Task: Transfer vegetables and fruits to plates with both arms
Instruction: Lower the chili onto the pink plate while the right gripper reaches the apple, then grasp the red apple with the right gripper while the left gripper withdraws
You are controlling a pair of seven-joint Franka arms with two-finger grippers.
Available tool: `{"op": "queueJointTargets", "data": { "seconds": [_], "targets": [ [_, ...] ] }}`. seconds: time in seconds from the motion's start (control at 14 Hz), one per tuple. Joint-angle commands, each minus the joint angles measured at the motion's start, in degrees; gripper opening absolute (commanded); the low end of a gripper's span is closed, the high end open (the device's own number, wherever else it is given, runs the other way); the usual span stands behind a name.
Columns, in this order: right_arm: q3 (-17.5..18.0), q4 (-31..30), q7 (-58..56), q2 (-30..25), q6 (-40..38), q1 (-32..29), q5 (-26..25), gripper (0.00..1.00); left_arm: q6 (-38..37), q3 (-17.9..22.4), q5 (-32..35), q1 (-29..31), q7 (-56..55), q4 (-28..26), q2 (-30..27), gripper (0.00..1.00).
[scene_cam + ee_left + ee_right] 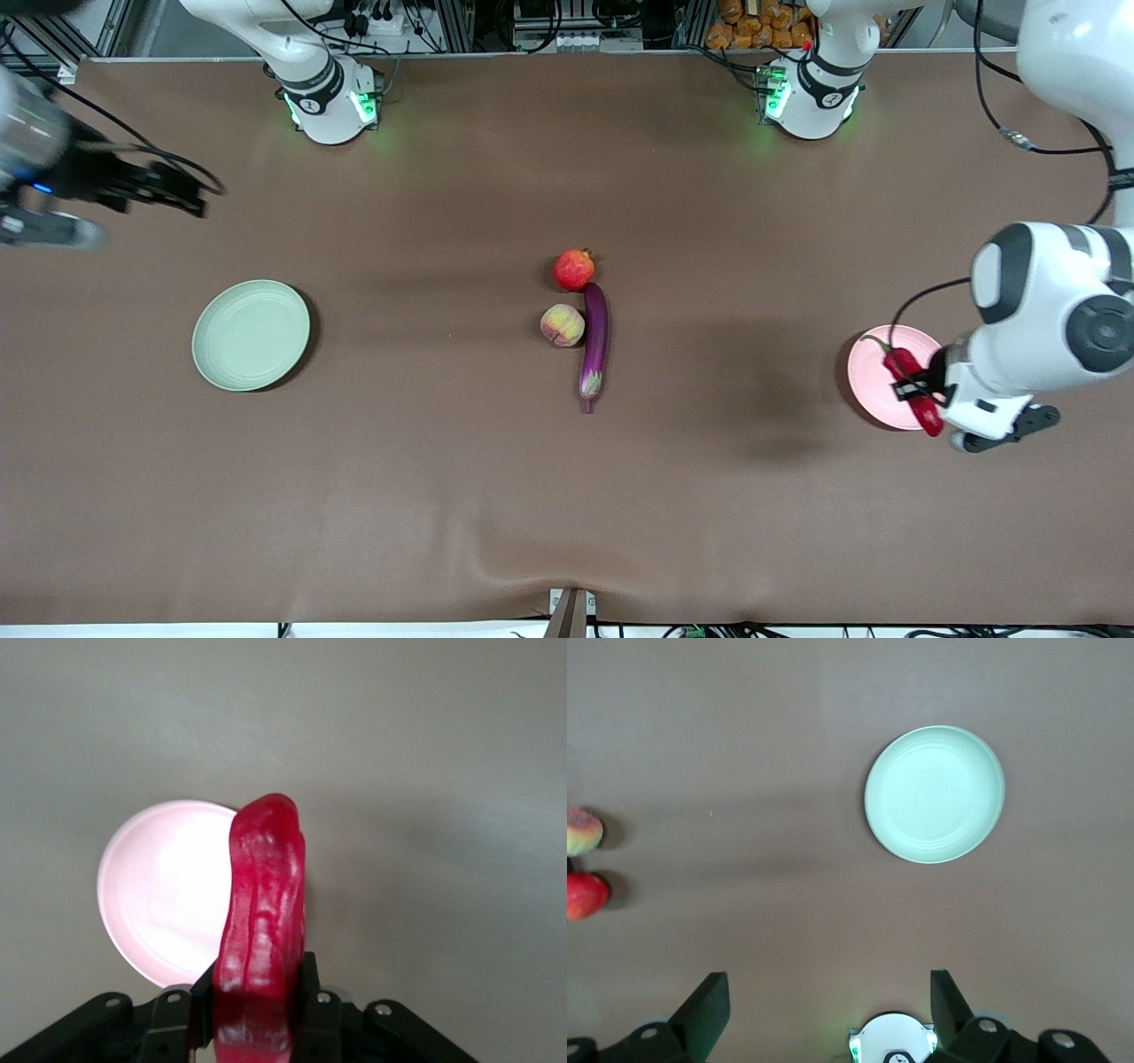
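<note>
My left gripper [914, 390] is shut on the red chili pepper [902, 363] and holds it over the pink plate [877, 381] at the left arm's end of the table. In the left wrist view the chili pepper [261, 912] stands clamped between the jaws of the left gripper [257, 1014], with the pink plate [159, 895] below. The eggplant [594, 341], peach [563, 325] and pomegranate [574, 269] lie together mid-table. My right gripper [182, 190] hangs open and empty over bare table near the green plate [252, 335], which is empty [935, 795].
The right wrist view shows the peach [583, 832] and pomegranate [585, 895] at its edge, and the right arm's base [892, 1038] between the fingers [709, 1010]. Brown cloth covers the whole table. Cables and clutter line the base edge.
</note>
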Motion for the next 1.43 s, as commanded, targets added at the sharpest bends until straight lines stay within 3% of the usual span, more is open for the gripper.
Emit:
{"op": "queueJointTargets", "data": {
  "seconds": [0.0, 0.21, 0.43, 0.79, 0.86, 1.0, 1.15, 1.36],
  "targets": [
    [0.05, 1.02, 0.44, 4.09, 0.11, 4.75, -0.36, 1.0, 2.98, -0.79, 1.55, 2.75, 7.11, 1.25, 2.69, 0.04],
    [-0.04, 1.55, 2.27, 9.36, 7.12, 10.55, 1.48, 1.0, 6.59, -0.71, 1.55, 4.77, 15.46, 1.25, 6.21, 0.04],
    [-0.04, 1.55, 15.59, 15.42, 14.76, 15.03, 3.15, 1.0, 7.56, -0.44, 1.63, 5.13, 21.62, 1.16, 8.76, 0.07],
    [-0.04, 1.55, 32.84, 26.85, 29.79, 23.65, 6.31, 1.0, 7.3, 0.08, 8.49, 5.22, 20.93, -0.07, 12.1, 0.07],
    [-0.04, 1.46, 35.22, 28.43, 32.6, 24.53, 6.67, 1.0, 7.3, 0.96, 8.58, 5.13, 20.93, -1.2, 12.19, 0.12],
    [0.05, 1.29, 36.21, 30.72, 34.21, 26.02, 9.9, 1.0, 7.21, 1.58, 8.66, 5.13, 21.02, -2.78, 12.2, 0.37],
    [-0.04, 1.2, 36.73, 32.31, 35.17, 29.62, 12.73, 1.0, 6.86, 1.67, 9.89, 5.31, 20.93, -3.41, 11.58, 1.0],
    [-0.13, 0.76, 44.19, 33.98, 38.96, 35.68, 12.3, 1.0, 3.89, 0.7, 9.81, 4.61, 19.88, -2.71, 5.11, 1.0]
  ]
}}
